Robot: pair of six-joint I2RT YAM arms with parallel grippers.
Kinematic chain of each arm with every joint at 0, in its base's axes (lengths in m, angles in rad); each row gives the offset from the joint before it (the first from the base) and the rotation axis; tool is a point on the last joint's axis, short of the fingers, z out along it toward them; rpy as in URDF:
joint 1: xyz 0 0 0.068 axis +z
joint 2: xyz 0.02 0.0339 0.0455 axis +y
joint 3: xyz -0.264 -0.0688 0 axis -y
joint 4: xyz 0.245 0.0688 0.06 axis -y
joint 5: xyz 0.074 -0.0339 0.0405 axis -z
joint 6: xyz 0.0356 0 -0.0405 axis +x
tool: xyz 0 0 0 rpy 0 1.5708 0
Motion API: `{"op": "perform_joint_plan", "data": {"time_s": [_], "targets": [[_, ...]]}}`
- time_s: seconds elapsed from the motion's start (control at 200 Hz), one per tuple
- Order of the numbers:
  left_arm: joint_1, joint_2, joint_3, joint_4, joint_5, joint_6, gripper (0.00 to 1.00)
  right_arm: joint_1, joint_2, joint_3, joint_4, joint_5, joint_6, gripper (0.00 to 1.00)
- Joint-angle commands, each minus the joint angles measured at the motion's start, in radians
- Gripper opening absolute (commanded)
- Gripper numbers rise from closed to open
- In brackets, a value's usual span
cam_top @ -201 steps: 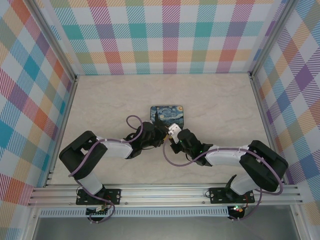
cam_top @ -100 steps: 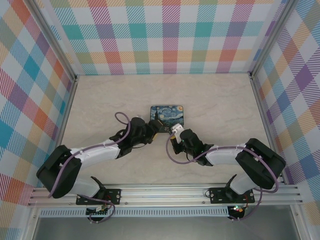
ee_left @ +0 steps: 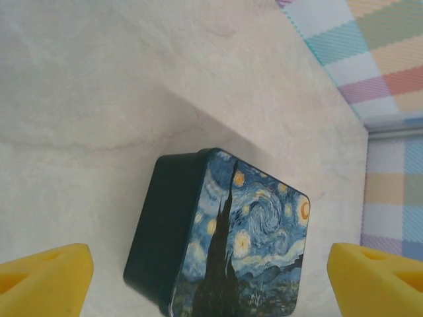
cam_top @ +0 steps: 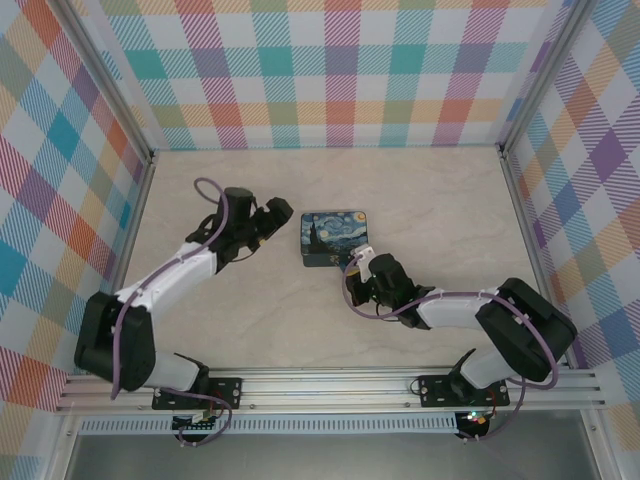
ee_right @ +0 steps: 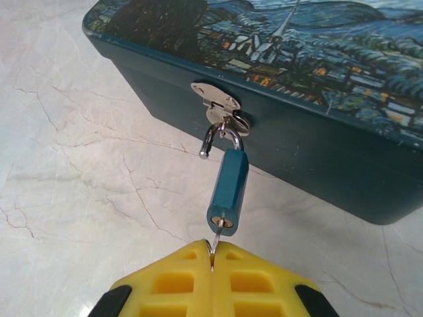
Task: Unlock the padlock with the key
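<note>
Checked walls (cam_top: 340,70) in pastel colours stand around three sides of a pale marbled tabletop (cam_top: 430,200). From my overhead camera I see the left arm (cam_top: 165,280) stretched from the near left corner toward the middle, and the right arm (cam_top: 470,310) bent low along the near edge. A rectangular tin (cam_top: 335,237) with a swirly blue and yellow night-sky lid sits about mid-table, a little toward the far edge.

I have the left gripper (cam_top: 283,213) just off the tin's left end. On its wrist camera the yellow fingers (ee_left: 43,277) are spread wide, one at each lower corner, with nothing between them and the tin below.

The right gripper (cam_top: 358,268) is just off the near right corner of the tin. Its wrist camera shows a silver hasp (ee_right: 215,96) on the tin's near wall, and the teal padlock (ee_right: 228,188) hangs from it by a thin silver shackle (ee_right: 218,137), held out above the tabletop toward me. One shackle leg looks to end free beside the body. The key (ee_right: 215,242) sits in the keyhole, pinched between the right fingers, which are pressed together on it.
</note>
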Motion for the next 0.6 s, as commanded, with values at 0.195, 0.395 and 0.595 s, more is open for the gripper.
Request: {"op": "perform_joint_plan", "data": {"time_s": [0.195, 0.395, 0.595], "targets": [[0.002, 0.304, 0.235, -0.081, 0.162, 0.195, 0.97, -0.043, -0.017, 0.026, -0.099, -0.082, 0.065, 0.0], [0.0, 0.384, 0.257, -0.086, 0.185, 0.199, 0.98, -0.077, -0.02, 0.025, -0.12, -0.124, 0.093, 0.0], [-0.009, 0.409, 0.255, -0.136, 0.156, 0.219, 0.98, -0.108, -0.038, 0.04, -0.174, -0.174, 0.113, 0.0]]}}
